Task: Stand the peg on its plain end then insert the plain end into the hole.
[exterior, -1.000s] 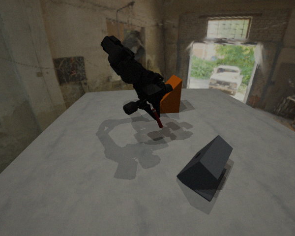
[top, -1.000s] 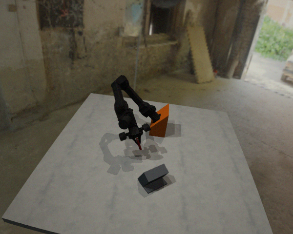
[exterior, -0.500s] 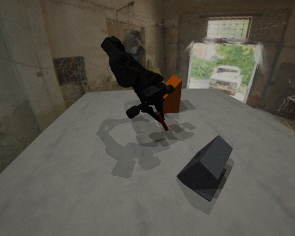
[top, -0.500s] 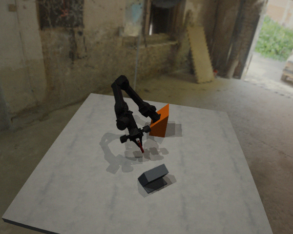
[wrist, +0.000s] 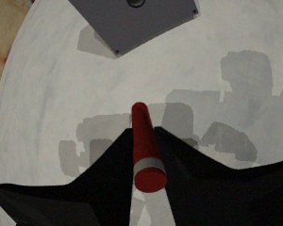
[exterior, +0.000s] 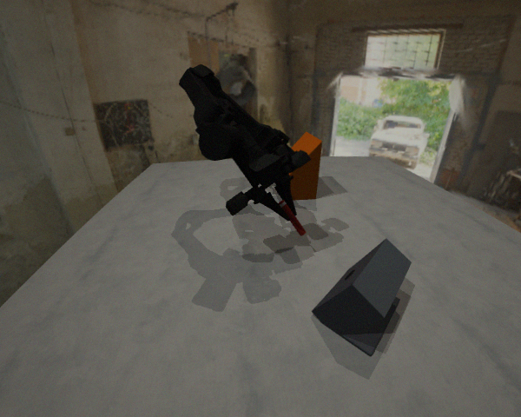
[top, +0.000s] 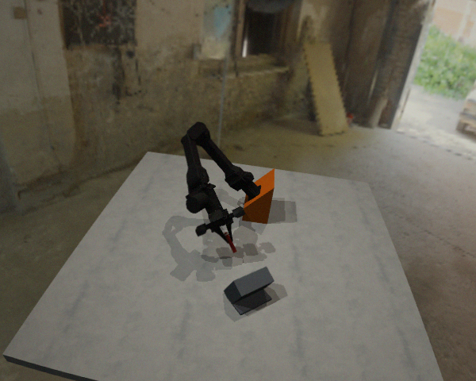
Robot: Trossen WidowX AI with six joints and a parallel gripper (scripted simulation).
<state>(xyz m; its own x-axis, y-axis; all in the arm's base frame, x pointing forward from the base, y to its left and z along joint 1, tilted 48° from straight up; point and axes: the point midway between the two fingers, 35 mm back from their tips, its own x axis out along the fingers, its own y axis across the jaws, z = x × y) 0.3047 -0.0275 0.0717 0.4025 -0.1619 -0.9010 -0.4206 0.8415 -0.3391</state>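
The red peg (top: pixel 232 247) (exterior: pixel 298 225) (wrist: pixel 143 141) is tilted and held above the table (top: pixel 119 320) (exterior: pixel 139 359). Its white band (wrist: pixel 150 163) is at the upper end, near the wrist camera, and its plain end points down and outward past the fingertips. My gripper (top: pixel 230 240) (exterior: pixel 292 216) (wrist: pixel 142 134) is shut on the peg. The grey sloped panel (top: pixel 252 283) (exterior: pixel 382 280) (wrist: pixel 146 28) stands apart from the peg, beyond its plain end. Its hole (exterior: pixel 350 273) (wrist: pixel 136 2) shows in the exterior view and at the top edge of the wrist view; the hole's inside is not visible.
An orange wedge-shaped block (top: pixel 259 209) (exterior: pixel 306 180) stands at the arm's base in the top view. Shadows of the arm lie on the table around the gripper.
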